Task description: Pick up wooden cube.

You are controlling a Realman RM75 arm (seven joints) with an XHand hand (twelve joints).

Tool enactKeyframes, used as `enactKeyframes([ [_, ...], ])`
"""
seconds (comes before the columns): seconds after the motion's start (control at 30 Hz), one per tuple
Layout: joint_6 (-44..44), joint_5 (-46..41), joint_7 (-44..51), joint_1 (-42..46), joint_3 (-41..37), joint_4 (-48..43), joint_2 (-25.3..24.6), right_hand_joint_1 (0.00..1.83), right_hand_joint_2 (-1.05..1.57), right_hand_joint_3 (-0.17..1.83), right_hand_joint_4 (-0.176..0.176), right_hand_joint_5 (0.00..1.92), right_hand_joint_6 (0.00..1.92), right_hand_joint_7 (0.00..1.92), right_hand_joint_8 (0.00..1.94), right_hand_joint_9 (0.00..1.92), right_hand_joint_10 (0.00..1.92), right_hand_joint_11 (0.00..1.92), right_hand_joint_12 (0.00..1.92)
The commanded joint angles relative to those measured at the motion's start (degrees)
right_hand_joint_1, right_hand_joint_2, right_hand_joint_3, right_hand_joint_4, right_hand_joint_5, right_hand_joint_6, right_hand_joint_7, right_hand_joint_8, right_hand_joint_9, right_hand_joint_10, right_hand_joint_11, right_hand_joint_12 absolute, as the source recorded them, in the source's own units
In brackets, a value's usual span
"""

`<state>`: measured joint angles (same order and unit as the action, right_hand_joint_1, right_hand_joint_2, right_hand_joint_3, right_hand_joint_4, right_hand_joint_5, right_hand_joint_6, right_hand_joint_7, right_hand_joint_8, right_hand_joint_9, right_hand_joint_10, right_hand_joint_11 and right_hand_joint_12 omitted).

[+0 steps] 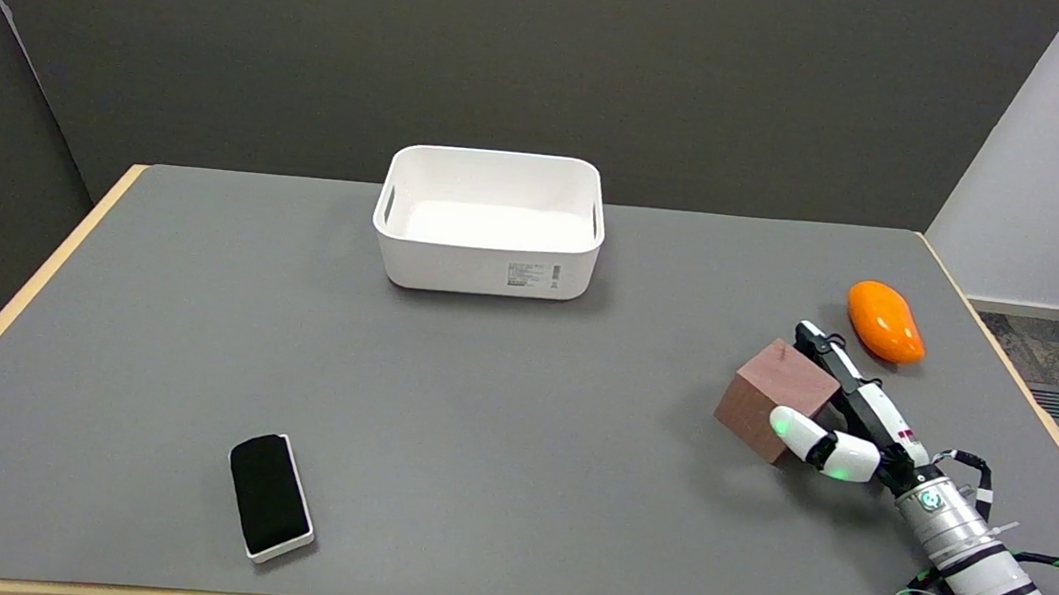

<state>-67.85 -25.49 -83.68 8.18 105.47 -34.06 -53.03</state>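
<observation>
At the near edge of the grey bench (500, 410), toward the left, lies a black eraser (270, 496) in a white holder, flat and angled, well apart from everything else. On the near right, the white arm (994, 573) reaches in from the lower corner, wrapped with green-and-black cable. Its right hand (849, 426) grips the cube (777, 399): one white finger presses the near face, and darker fingers (826, 354) lie along the far upper edge, so the block is held between them. The cube is brownish wood, tilted with one corner up; whether its lower edge touches the bench cannot be told. Just beyond the hand, near the right edge, an orange mango-shaped thing (886, 321) lies apart from the cube. Farther back, at the middle, stands a white bin (486, 270), label facing near.
</observation>
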Motion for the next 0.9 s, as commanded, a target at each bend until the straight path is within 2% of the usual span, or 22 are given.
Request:
enactKeyframes([
  [0.03,3.07,-0.38,0.3,-0.2,-4.01,-4.04,-0.72,0.96,0.71,1.02,-0.176,0.09,0.36,0.25,0.4,0.22,0.77,0.04,1.11],
  [0.17,2.32,-3.2,0.93,0.0,-6.77,-8.06,-0.72,1.03,0.75,1.0,-0.176,0.18,0.48,0.26,0.39,0.38,0.95,0.2,1.34],
  [0.2,2.04,-4.05,1.85,0.22,-7.76,-9.55,-0.72,1.03,0.77,0.99,-0.176,0.21,0.58,0.33,0.49,0.42,1.01,0.24,1.39],
  [0.27,1.73,-5.74,6.02,0.91,-9.48,-12.58,-0.71,1.05,0.84,0.91,-0.176,0.3,0.87,0.58,0.79,0.53,1.18,0.37,1.51],
  [0.33,1.73,-8.71,12.18,1.98,-10.51,-15.82,-0.64,1.07,0.87,0.85,-0.176,0.33,1.04,0.63,0.9,0.59,1.24,0.46,1.6],
  [0.4,1.69,-12.25,17.0,2.37,-10.47,-18.15,-0.72,1.16,1.27,0.13,-0.176,0.4,1.73,0.78,1.4,0.72,1.32,0.59,1.73],
  [0.5,0.99,-15.58,22.14,2.42,-9.87,-19.94,-0.69,1.17,1.27,0.09,-0.176,0.42,1.66,0.82,1.38,0.77,1.32,0.61,1.72],
  [0.57,0.06,-16.6,21.69,2.59,-9.34,-21.21,-0.6,1.17,1.27,0.07,-0.176,0.44,1.64,0.83,1.37,0.79,1.31,0.65,1.7],
  [0.6,-5.17,-23.31,16.8,5.61,-6.39,-29.6,-1.91,1.18,1.27,0.08,-0.176,0.44,1.63,0.83,1.36,0.79,1.31,0.66,1.7],
  [0.63,0.79,-15.84,22.34,1.62,-9.76,-20.03,-0.15,1.18,1.26,0.08,-0.176,0.45,1.63,0.83,1.36,0.79,1.31,0.66,1.7],
  [0.9,1.82,-15.83,22.43,0.11,-10.2,-21.81,1.29,1.18,1.26,0.08,-0.176,0.45,1.62,0.84,1.36,0.8,1.31,0.67,1.7],
])
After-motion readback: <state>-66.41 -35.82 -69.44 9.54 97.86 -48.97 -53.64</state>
